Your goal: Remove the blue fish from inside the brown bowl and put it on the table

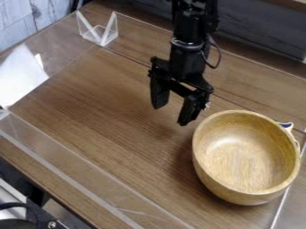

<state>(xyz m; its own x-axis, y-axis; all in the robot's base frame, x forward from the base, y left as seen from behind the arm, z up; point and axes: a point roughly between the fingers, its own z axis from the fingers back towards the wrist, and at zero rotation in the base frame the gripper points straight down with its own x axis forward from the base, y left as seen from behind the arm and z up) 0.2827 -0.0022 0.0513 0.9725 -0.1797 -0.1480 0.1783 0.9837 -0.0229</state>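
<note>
The brown bowl (245,161) stands on the table (102,121) at the right front, and its wooden inside shows bare. A small white-and-blue piece, perhaps part of a fish, shows behind the bowl's right rim. My gripper (173,113) hangs pointing straight down just left of the bowl's far rim, low over the tabletop. Its two dark fingers (157,97) are spread apart and open, with nothing visible between them.
A clear plastic stand (98,27) sits at the back left corner. A white sheet (18,76) lies at the left edge. Clear plastic edging (72,170) runs along the table's front. A dark wall rises behind the arm.
</note>
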